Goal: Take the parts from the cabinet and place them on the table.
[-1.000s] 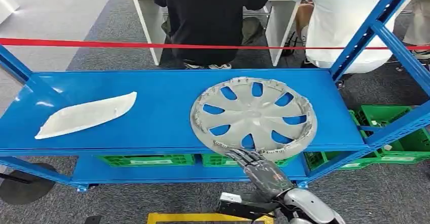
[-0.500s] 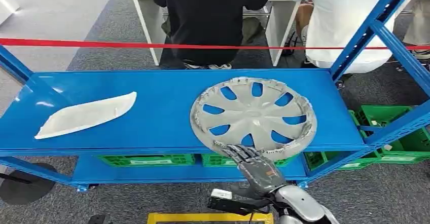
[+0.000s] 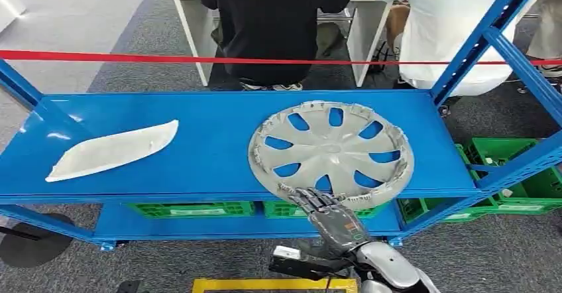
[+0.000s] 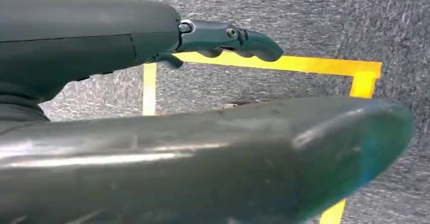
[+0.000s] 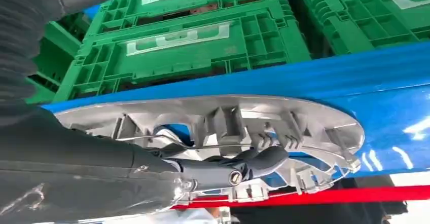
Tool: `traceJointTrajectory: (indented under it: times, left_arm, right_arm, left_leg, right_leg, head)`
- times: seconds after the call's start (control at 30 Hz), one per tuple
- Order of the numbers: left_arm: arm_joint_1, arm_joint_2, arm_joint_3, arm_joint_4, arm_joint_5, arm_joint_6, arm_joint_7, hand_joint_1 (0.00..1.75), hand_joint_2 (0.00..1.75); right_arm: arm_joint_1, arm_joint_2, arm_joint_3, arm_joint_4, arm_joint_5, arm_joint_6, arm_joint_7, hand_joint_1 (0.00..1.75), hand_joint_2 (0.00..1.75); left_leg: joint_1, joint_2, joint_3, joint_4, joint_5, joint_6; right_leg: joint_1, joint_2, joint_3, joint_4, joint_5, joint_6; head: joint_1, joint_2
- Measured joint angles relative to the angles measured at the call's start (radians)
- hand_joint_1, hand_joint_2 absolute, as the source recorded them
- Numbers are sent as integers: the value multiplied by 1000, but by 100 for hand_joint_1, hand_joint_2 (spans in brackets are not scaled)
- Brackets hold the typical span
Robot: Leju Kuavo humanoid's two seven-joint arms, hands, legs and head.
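A grey hubcap [image 3: 331, 148] lies flat on the blue cabinet shelf [image 3: 212, 167], right of centre, its near rim hanging over the front edge. My right hand [image 3: 329, 217] comes up from below with its fingers stretched over that near rim. The right wrist view shows the hubcap [image 5: 228, 122] from above, with a dark finger of the right hand [image 5: 228, 171] lying against the rim; no closed grip shows. A long white trim piece [image 3: 112, 150] lies on the shelf's left side. My left hand [image 4: 223, 36] hangs over the floor, fingers out and holding nothing.
Green crates [image 3: 192, 208] fill the lower shelf below the hubcap, also close under it in the right wrist view [image 5: 192, 41]. Blue uprights [image 3: 487, 34] stand at the right. A red tape [image 3: 132, 57] runs behind the shelf; people sit at a white table beyond.
My right hand has moved slightly to the left, and its fingers still reach onto the hubcap's near rim. The hubcap and the trim piece have not moved.
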Motion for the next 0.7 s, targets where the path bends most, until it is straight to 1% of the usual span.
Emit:
traceJointTrajectory:
  times: [0.17, 0.33, 0.47, 0.57, 0.7]
  left_arm:
    - [0, 0, -4, 0, -6, -2, 0, 0, 0]
    - [0, 0, -9, 0, -22, -8, 8, 0, 0]
    - [0, 0, -26, 0, -45, -16, 8, 0, 0]
    - [0, 0, -31, 0, -52, -16, 9, 0, 0]
    - [0, 0, -40, 0, -53, -16, 10, 0, 0]
  right_arm:
    - [-35, 29, -3, 12, 29, -8, -18, 0, 175]
    - [-62, 40, -14, 16, 55, 12, -16, 0, 175]
    - [-113, 63, -30, 56, 80, -19, -6, 0, 175]
    - [-147, 81, -49, 68, 85, -19, -6, 0, 175]
    - [-165, 95, -66, 76, 91, -19, -3, 0, 175]
  left_leg:
    - [0, 0, 0, 0, 1, -1]
    - [0, 0, 0, 0, 1, -1]
    - [0, 0, 0, 0, 1, -1]
    - [0, 0, 0, 0, 1, -1]
    - [0, 0, 0, 0, 1, -1]
  right_leg:
    - [0, 0, -1, 1, 0, 0]
    - [0, 0, 0, 1, 0, 0]
    - [0, 1, -1, 1, 0, -1]
    - [0, 0, -1, 1, 1, -1]
    - [0, 0, -1, 2, 1, -1]
  head:
    - [0, 0]
    - [0, 0]
    - [0, 0]
    - [0, 0]
    - [0, 0]
